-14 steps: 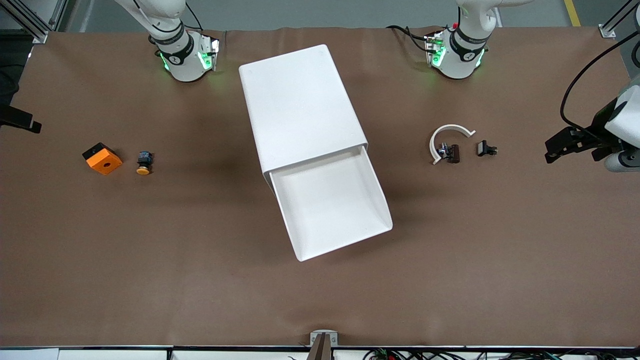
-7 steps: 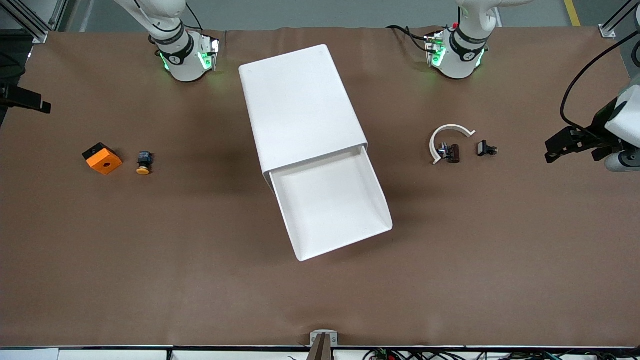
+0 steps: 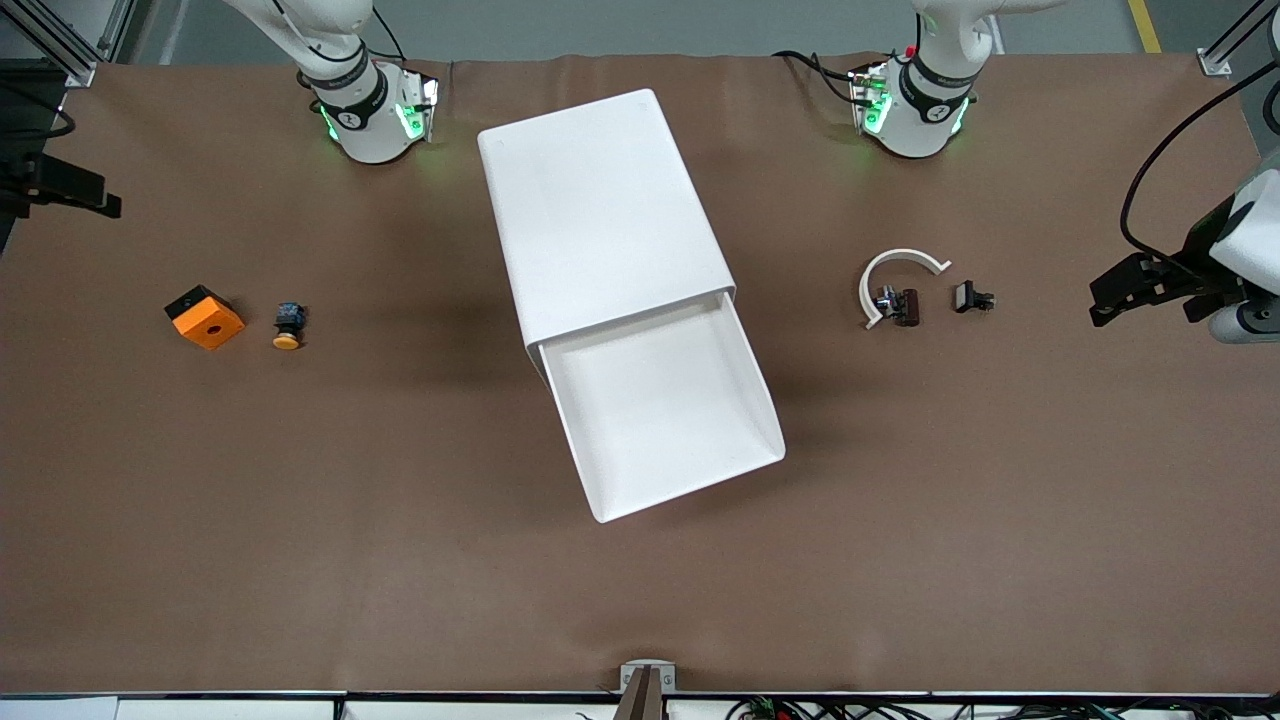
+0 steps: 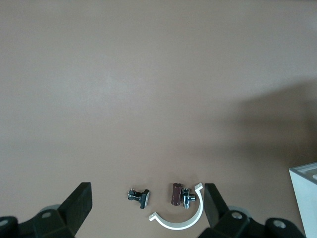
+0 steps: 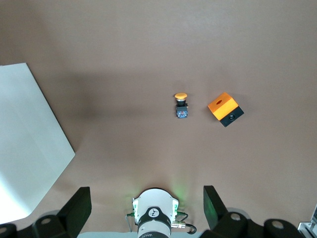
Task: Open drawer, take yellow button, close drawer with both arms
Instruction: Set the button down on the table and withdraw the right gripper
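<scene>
The white cabinet (image 3: 600,200) lies at the table's middle. Its top drawer (image 3: 660,410) is pulled out toward the front camera and shows empty. The button (image 3: 287,328), with an orange-yellow cap and black-and-blue body, lies on the brown table toward the right arm's end; it also shows in the right wrist view (image 5: 181,105). My right gripper (image 3: 75,190) hangs open and empty over the table's edge at that end, high above the button; its open fingers also show in the right wrist view (image 5: 146,213). My left gripper (image 3: 1125,290) waits open and empty over the left arm's end, above the clips (image 4: 146,213).
An orange square block (image 3: 204,317) lies beside the button, also in the right wrist view (image 5: 225,109). A white curved band (image 3: 895,280) and small black clips (image 3: 973,297) lie toward the left arm's end, the band also in the left wrist view (image 4: 178,220). The cabinet's corner shows there too (image 4: 304,198).
My right gripper has drifted inward over the table's edge and toward the bases' side. The left arm, the drawer and the button have not moved.
</scene>
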`<action>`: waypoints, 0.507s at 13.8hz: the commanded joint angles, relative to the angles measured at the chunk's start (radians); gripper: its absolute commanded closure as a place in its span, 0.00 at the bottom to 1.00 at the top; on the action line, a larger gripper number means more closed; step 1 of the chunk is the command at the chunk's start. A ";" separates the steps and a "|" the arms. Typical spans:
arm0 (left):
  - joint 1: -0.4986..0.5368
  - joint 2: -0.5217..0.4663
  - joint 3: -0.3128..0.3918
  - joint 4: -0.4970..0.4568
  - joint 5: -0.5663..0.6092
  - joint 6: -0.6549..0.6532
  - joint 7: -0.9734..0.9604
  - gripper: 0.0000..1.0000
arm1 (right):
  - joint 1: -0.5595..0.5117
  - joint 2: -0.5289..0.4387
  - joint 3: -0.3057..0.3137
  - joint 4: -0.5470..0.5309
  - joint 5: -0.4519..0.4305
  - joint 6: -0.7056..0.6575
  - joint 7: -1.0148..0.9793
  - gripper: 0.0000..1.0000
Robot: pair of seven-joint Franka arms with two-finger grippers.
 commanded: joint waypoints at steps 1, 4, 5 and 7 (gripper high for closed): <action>0.001 0.003 -0.002 0.018 -0.015 -0.017 -0.003 0.00 | 0.140 -0.025 -0.145 -0.014 0.010 0.003 0.005 0.00; 0.001 0.003 -0.002 0.018 -0.015 -0.017 -0.001 0.00 | 0.229 -0.026 -0.246 -0.021 0.017 0.005 0.005 0.00; 0.001 0.003 -0.002 0.018 -0.015 -0.017 -0.001 0.00 | 0.233 -0.026 -0.253 -0.024 0.018 0.005 0.005 0.00; 0.001 0.001 -0.002 0.018 -0.015 -0.017 0.000 0.00 | 0.301 -0.041 -0.326 -0.037 0.021 0.011 0.007 0.00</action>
